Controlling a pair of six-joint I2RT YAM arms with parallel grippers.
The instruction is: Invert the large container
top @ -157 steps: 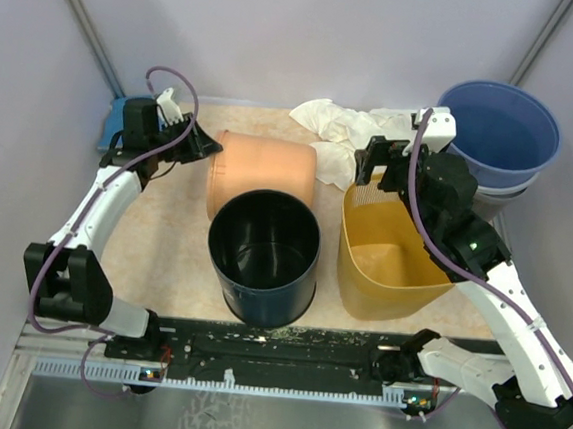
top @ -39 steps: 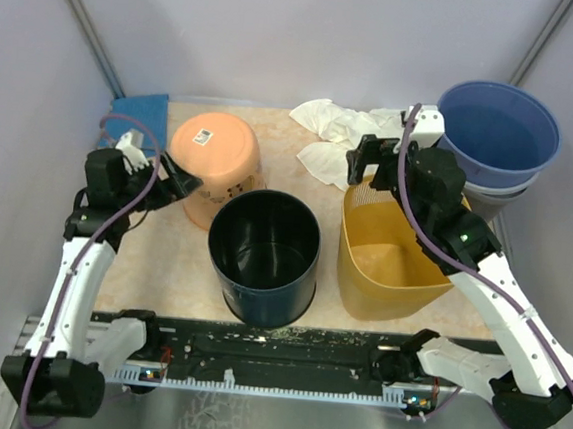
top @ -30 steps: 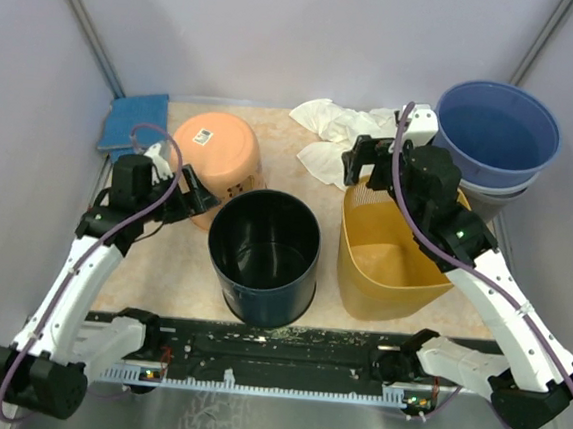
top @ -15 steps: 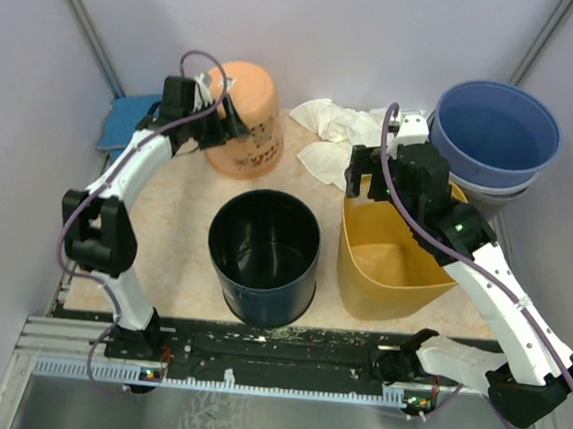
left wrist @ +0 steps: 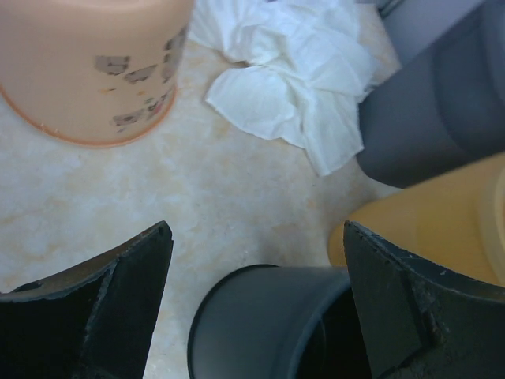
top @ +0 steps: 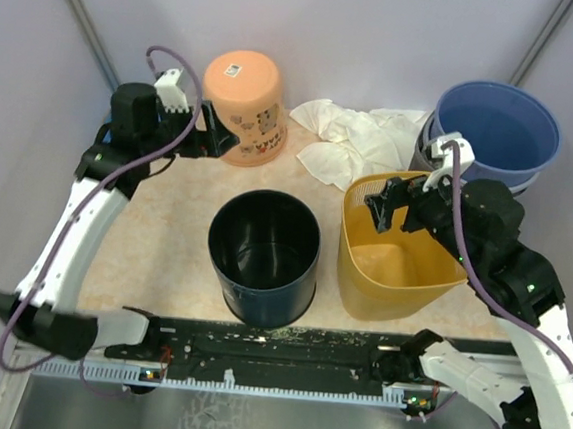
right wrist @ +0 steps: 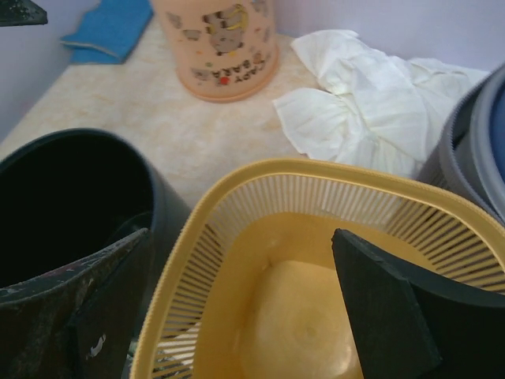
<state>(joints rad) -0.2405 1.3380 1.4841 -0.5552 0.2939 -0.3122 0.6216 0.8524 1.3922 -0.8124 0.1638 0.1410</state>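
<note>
The large container (top: 242,102), a peach plastic tub with cartoon prints, stands upside down at the back of the table, its base and white label facing up. It also shows in the left wrist view (left wrist: 87,63) and the right wrist view (right wrist: 225,39). My left gripper (top: 216,136) hangs open just left of its rim, touching nothing; between its jaws (left wrist: 256,308) I see only the table and the black bucket below. My right gripper (top: 386,205) is open above the yellow basket, its jaws (right wrist: 237,316) empty.
A black bucket (top: 263,248) stands upright at the front centre, with a yellow slotted basket (top: 357,271) beside it on the right. A crumpled white cloth (top: 349,135) lies at the back. A blue bucket (top: 497,128) nested in a grey one fills the back right corner. A blue cloth (right wrist: 110,28) lies back left.
The left gripper has come off the peach container and risen, leaving it upside down near the back wall. The right arm has pulled back towards the front over the basket.
</note>
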